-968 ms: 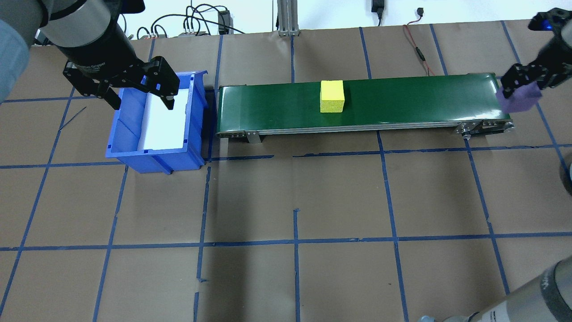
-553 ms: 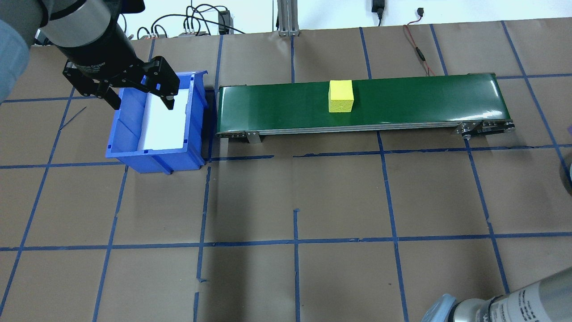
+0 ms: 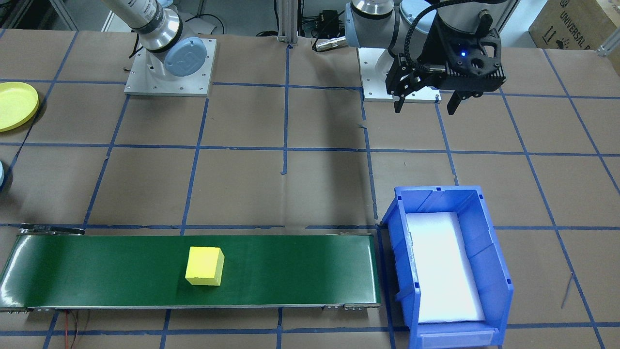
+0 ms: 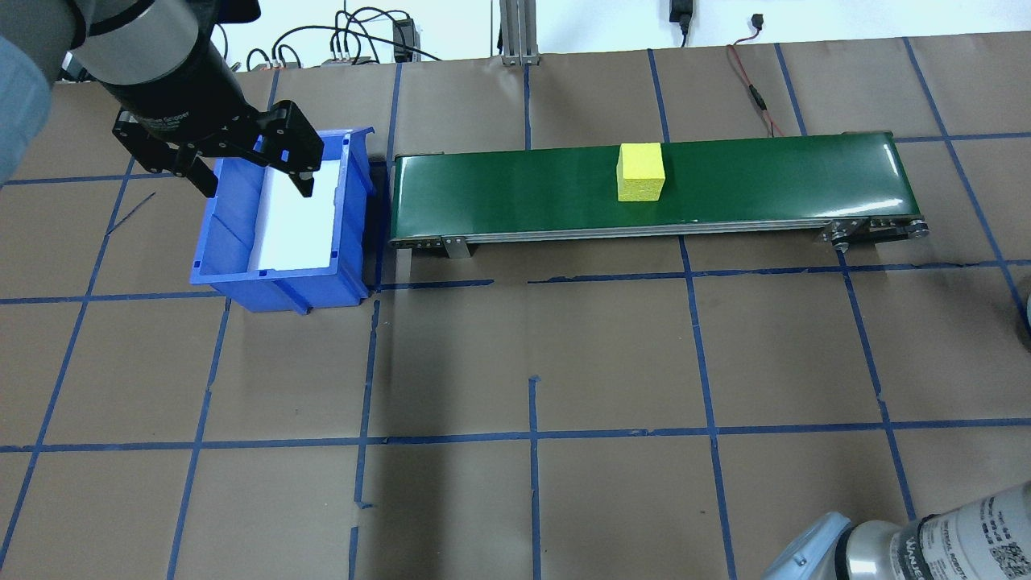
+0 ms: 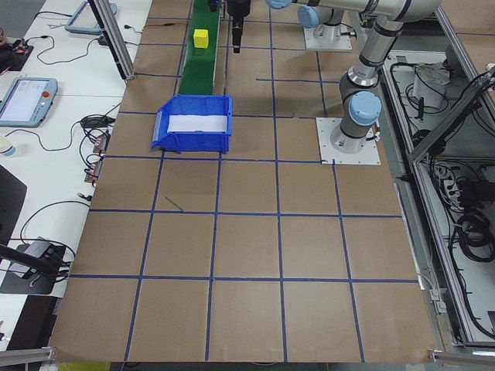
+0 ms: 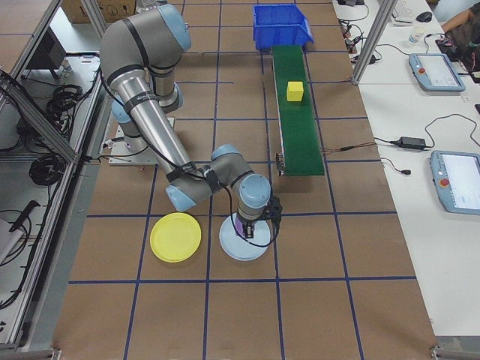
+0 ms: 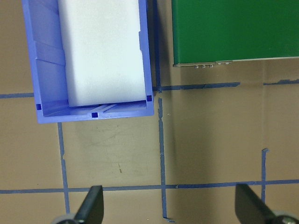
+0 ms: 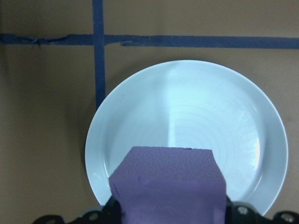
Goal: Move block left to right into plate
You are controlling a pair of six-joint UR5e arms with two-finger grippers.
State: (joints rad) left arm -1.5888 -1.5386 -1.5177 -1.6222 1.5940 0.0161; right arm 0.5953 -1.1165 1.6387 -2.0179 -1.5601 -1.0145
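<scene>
A yellow block (image 4: 640, 171) (image 3: 205, 265) rides on the green conveyor belt (image 4: 765, 181), past its middle. My right gripper (image 8: 169, 212) (image 6: 253, 229) is shut on a purple block (image 8: 168, 186) and holds it just above a pale blue plate (image 8: 187, 116) (image 6: 229, 246). The yellow plate (image 6: 175, 236) (image 3: 17, 105) lies empty beside that blue plate. My left gripper (image 4: 250, 173) (image 3: 425, 104) (image 7: 170, 207) hangs open over the near side of the blue bin (image 4: 274, 278), with nothing between its fingers.
The blue bin (image 3: 484, 242) (image 7: 93, 114), lined with a white sheet, stands at the belt's left end. Brown paper with blue tape lines covers the table. Cables run along the far edge, and tablets lie on a side bench.
The yellow block has travelled right along the belt. My right gripper, holding the purple block at the belt's right end, has left the overhead view. The left arm has not moved.
</scene>
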